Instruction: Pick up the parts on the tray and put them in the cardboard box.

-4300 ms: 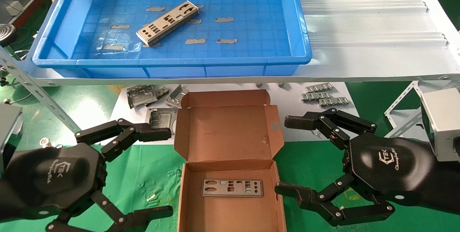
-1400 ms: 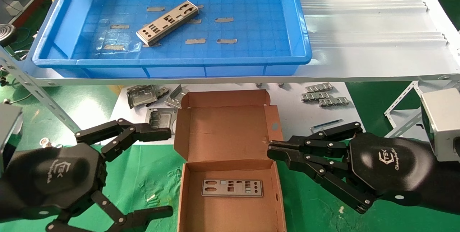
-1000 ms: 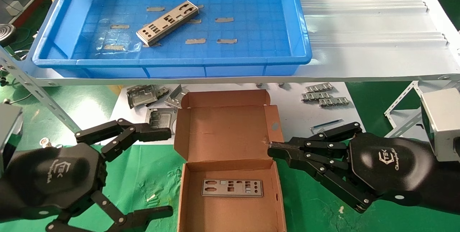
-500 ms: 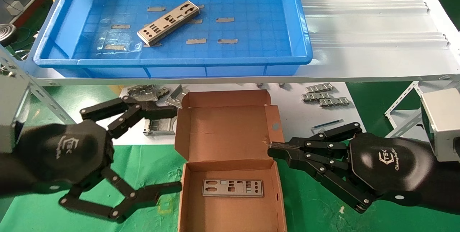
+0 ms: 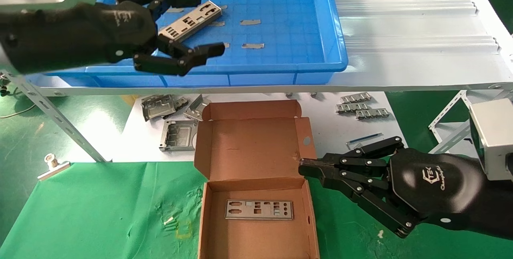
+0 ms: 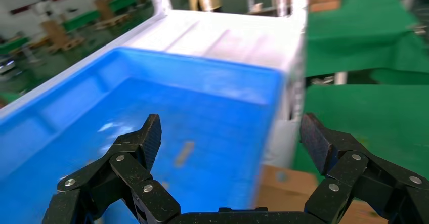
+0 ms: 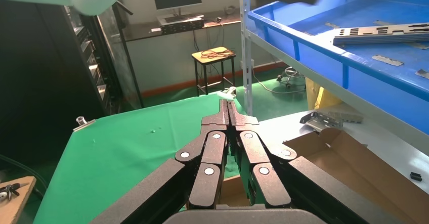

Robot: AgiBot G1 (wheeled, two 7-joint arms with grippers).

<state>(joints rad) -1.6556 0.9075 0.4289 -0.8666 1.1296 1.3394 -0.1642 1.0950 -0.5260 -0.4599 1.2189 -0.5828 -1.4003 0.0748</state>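
One silver-grey punched part [image 5: 191,19] lies slantwise on the floor of the blue tray [image 5: 240,67]. My left gripper [image 5: 208,23] is open above the tray, its two fingers on either side of the part as seen from the head; its height over the part is unclear. The left wrist view shows the open left gripper [image 6: 230,133] over the tray [image 6: 202,97], with no part in sight. A second part [image 5: 259,209] lies flat in the open cardboard box [image 5: 256,146]. My right gripper [image 5: 302,163] is shut and empty at the box's right edge; it also shows in the right wrist view [image 7: 227,105].
Small grey tape strips [image 5: 250,21] dot the tray floor. The tray sits on a white metal shelf [image 5: 400,30]. Squarer grey metal frames [image 5: 160,106] and small metal clips [image 5: 362,108] lie on the white sheet behind the box. A binder clip [image 5: 52,164] holds the green cloth.
My left arm has risen from beside the box to over the tray, staying open. My right gripper closed earlier and has stayed still since.
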